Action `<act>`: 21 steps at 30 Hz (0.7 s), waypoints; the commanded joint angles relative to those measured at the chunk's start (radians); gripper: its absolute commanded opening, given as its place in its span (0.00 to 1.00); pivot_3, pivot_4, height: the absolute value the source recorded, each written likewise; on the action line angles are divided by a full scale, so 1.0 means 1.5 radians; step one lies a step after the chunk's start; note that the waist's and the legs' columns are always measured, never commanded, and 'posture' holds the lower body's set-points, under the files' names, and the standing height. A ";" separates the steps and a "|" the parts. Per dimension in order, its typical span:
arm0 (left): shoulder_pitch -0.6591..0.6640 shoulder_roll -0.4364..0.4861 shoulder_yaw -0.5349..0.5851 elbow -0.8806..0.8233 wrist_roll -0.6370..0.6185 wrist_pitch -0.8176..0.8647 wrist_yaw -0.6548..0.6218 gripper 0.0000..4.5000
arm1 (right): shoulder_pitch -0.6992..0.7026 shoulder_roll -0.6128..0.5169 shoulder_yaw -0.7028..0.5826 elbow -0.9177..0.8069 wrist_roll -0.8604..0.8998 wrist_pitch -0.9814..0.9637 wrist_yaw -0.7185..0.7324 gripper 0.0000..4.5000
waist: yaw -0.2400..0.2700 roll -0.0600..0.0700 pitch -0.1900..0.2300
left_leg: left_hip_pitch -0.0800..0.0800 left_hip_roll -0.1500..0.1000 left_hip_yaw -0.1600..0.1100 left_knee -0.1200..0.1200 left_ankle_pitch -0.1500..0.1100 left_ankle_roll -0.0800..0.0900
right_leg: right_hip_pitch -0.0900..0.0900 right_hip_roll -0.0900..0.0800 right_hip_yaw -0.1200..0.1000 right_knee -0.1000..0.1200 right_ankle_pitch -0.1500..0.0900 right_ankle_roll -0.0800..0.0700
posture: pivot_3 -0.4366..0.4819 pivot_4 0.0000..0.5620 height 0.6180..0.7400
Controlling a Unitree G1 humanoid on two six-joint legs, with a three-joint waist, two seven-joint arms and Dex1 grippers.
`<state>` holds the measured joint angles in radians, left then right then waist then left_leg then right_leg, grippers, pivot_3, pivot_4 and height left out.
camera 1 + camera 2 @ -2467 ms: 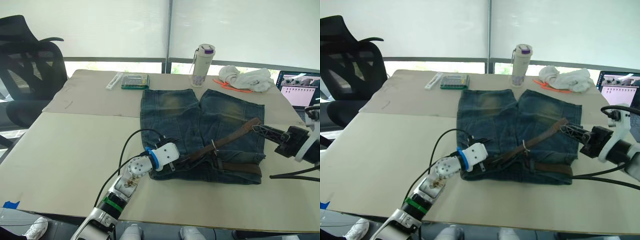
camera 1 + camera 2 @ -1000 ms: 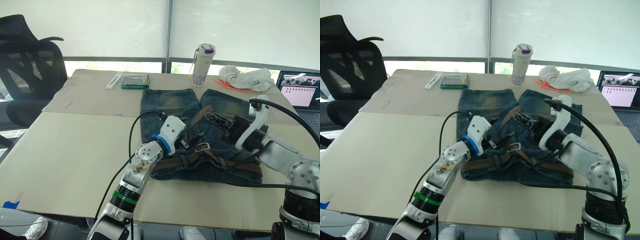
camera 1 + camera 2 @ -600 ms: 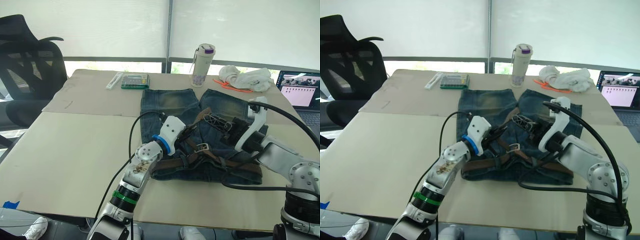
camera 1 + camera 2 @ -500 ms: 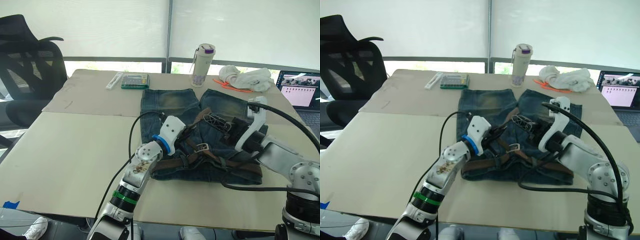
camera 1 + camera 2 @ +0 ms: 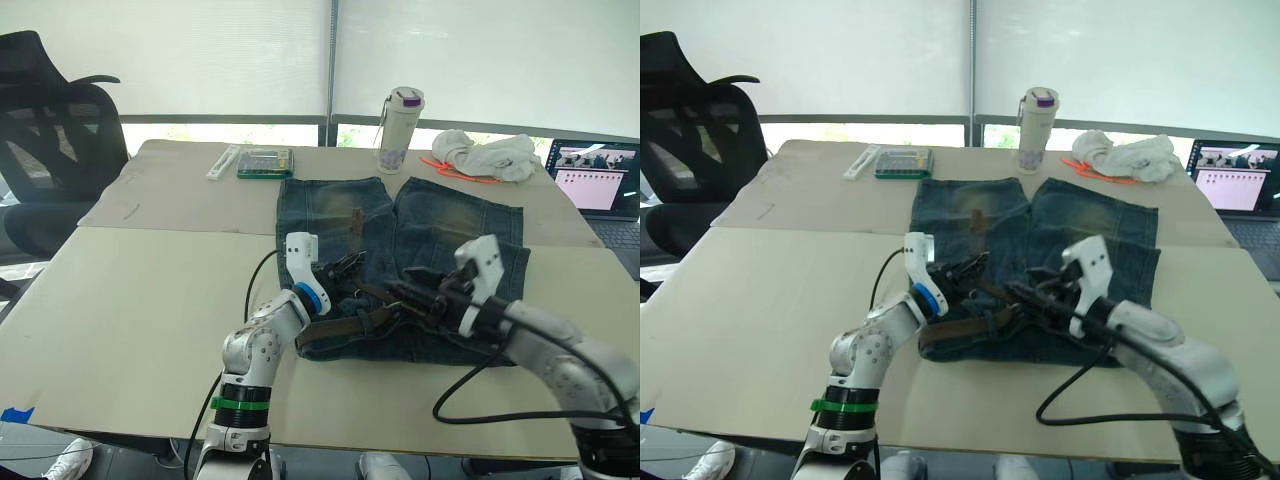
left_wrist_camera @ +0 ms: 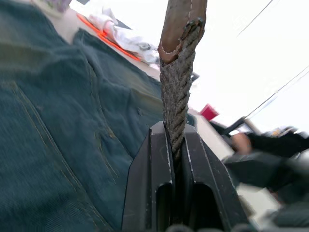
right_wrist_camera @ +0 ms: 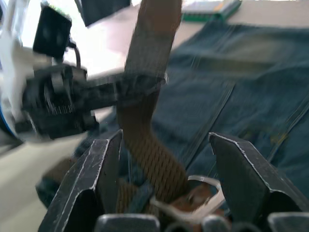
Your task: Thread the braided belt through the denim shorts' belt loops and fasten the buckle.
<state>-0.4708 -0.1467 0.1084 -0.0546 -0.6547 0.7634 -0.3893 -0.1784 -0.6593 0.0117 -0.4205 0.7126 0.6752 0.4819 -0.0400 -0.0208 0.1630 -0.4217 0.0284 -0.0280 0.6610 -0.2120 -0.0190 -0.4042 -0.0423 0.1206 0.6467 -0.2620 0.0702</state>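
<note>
Beige table (image 5: 140, 290) bearing the denim shorts (image 5: 400, 240), on which the left gripper (image 6: 176, 159) pinches the braided belt (image 6: 177, 82) near its tip, while the right gripper (image 7: 164, 159), its 2 fingers spread, straddles the strap by the buckle (image 7: 205, 193).

A beige table (image 5: 150, 290) carries the denim shorts (image 5: 440, 225), a white tumbler (image 5: 398, 130), a white cloth bundle (image 5: 485, 155), a green box (image 5: 264, 163), and a laptop (image 5: 600, 190).

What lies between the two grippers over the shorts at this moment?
A short run of the braided belt, held over the denim shorts. The left gripper is shut on it; in the right wrist view it passes between the right gripper's open jaws.
</note>
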 commanded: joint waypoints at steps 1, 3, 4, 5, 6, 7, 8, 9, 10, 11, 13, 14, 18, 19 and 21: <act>-0.003 0.001 0.038 -0.024 -0.096 0.056 -0.003 0.00 | 0.029 -0.003 0.050 0.010 -0.070 -0.042 0.045 0.70 | 0.000 0.000 0.000 | 0.000 0.000 0.000 0.000 0.000 0.000 | 0.000 0.000 0.000 0.000 0.000 0.000 | 0.48 0.27 0.98; 0.002 0.012 0.044 -0.031 -0.116 0.069 -0.004 0.00 | 0.043 -0.007 0.069 0.029 -0.106 -0.047 0.053 0.70 | -0.002 0.000 0.000 | 0.000 0.000 0.000 0.000 0.000 0.000 | 0.000 0.000 0.000 0.000 0.000 0.000 | 0.48 0.27 0.98; 0.007 0.019 0.051 -0.032 -0.130 0.081 -0.006 0.00 | 0.049 -0.016 0.084 0.045 -0.135 -0.051 0.057 0.70 | -0.002 0.000 0.000 | 0.000 0.000 0.000 0.000 0.000 0.000 | 0.000 0.000 0.000 0.000 0.000 0.000 | 0.48 0.27 0.98; 0.013 0.027 0.055 -0.034 -0.142 0.089 -0.008 0.00 | 0.053 -0.022 0.095 0.058 -0.158 -0.054 0.058 0.70 | -0.002 0.000 0.000 | 0.001 0.000 0.000 0.000 0.000 0.000 | 0.001 0.000 0.000 0.000 0.000 0.000 | 0.48 0.27 0.98; 0.018 0.035 0.055 -0.036 -0.148 0.094 -0.011 0.00 | 0.056 -0.023 0.100 0.067 -0.174 -0.054 0.055 0.70 | -0.002 0.000 0.000 | 0.002 0.000 0.000 0.000 0.000 0.000 | 0.001 0.000 0.000 0.000 0.000 0.000 | 0.48 0.27 0.98; 0.023 0.045 0.053 -0.038 -0.148 0.094 -0.016 0.00 | 0.057 -0.019 0.099 0.073 -0.181 -0.053 0.055 0.70 | -0.003 -0.001 0.000 | 0.002 0.000 0.000 0.000 0.000 0.000 | 0.001 0.000 0.000 0.000 0.000 0.000 | 0.48 0.27 0.98; 0.026 0.053 0.050 -0.039 -0.149 0.092 -0.017 0.00 | 0.057 -0.015 0.096 0.076 -0.184 -0.053 0.055 0.70 | -0.003 -0.001 0.000 | 0.003 0.000 0.000 0.000 0.000 0.000 | 0.002 0.000 0.000 0.000 0.000 0.000 | 0.48 0.27 0.98; 0.031 0.057 0.052 -0.041 -0.154 0.091 -0.016 0.00 | 0.060 -0.012 0.093 0.075 -0.183 -0.050 0.058 0.70 | -0.003 -0.001 0.000 | 0.003 0.000 0.000 0.000 0.000 0.000 | 0.002 0.000 0.000 0.000 0.000 0.000 | 0.48 0.27 0.98; 0.034 0.058 0.066 -0.040 -0.166 0.086 -0.009 0.00 | 0.064 -0.011 0.090 0.073 -0.183 -0.045 0.060 0.70 | -0.003 -0.001 0.000 | 0.004 0.000 0.000 0.000 0.000 0.000 | 0.003 0.000 0.000 0.000 0.000 0.000 | 0.48 0.27 0.98; 0.034 0.055 0.089 -0.038 -0.185 0.079 0.006 0.00 | 0.068 -0.012 0.086 0.072 -0.185 -0.042 0.058 0.70 | -0.003 -0.001 0.000 | 0.005 0.000 0.000 0.000 0.000 0.000 | 0.004 0.000 0.000 0.000 0.000 0.000 | 0.48 0.27 0.98; 0.029 0.047 0.141 -0.029 -0.234 0.065 0.040 0.00 | 0.073 -0.015 0.079 0.077 -0.191 -0.042 0.060 0.70 | -0.002 -0.002 0.000 | 0.006 0.000 0.000 0.000 0.000 0.000 | 0.006 0.000 0.000 -0.001 0.000 0.000 | 0.48 0.27 0.98; 0.027 0.046 0.162 -0.025 -0.256 0.063 0.055 0.00 | 0.074 -0.016 0.076 0.080 -0.195 -0.043 0.061 0.70 | -0.002 -0.002 0.000 | 0.007 0.000 0.000 0.000 0.000 0.000 | 0.007 0.000 0.000 -0.001 0.000 0.000 | 0.48 0.27 0.98; 0.039 0.063 0.173 -0.031 -0.284 0.070 0.070 0.00 | 0.076 -0.016 0.068 0.083 -0.199 -0.044 0.070 0.70 | -0.003 -0.003 0.000 | 0.009 0.000 0.000 -0.001 0.000 0.000 | 0.009 0.000 0.000 -0.002 0.000 0.000 | 0.48 0.27 0.98; 0.043 0.065 0.169 -0.034 -0.287 0.073 0.072 0.00 | 0.077 -0.016 0.067 0.083 -0.200 -0.044 0.073 0.70 | -0.002 -0.003 0.000 | 0.009 0.000 0.000 -0.001 0.000 0.000 | 0.009 0.000 0.000 -0.002 0.000 0.000 | 0.48 0.27 0.98; 0.057 0.069 0.153 -0.043 -0.287 0.080 0.073 0.00 | 0.077 -0.012 0.063 0.080 -0.198 -0.050 0.079 0.70 | -0.002 -0.003 0.000 | 0.010 0.000 0.000 -0.001 0.000 0.000 | 0.010 0.000 0.000 -0.003 0.000 0.000 | 0.48 0.27 0.98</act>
<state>-0.3898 -0.0488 0.3430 -0.0673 -1.0624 0.8941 -0.2751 -0.0951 -0.6730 0.1123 -0.3517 0.4443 0.5709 0.5979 -0.0432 -0.0251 0.1629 -0.4074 0.0287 -0.0281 0.6599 -0.2125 -0.0196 -0.3890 -0.0423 0.1204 0.6423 -0.2624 0.0702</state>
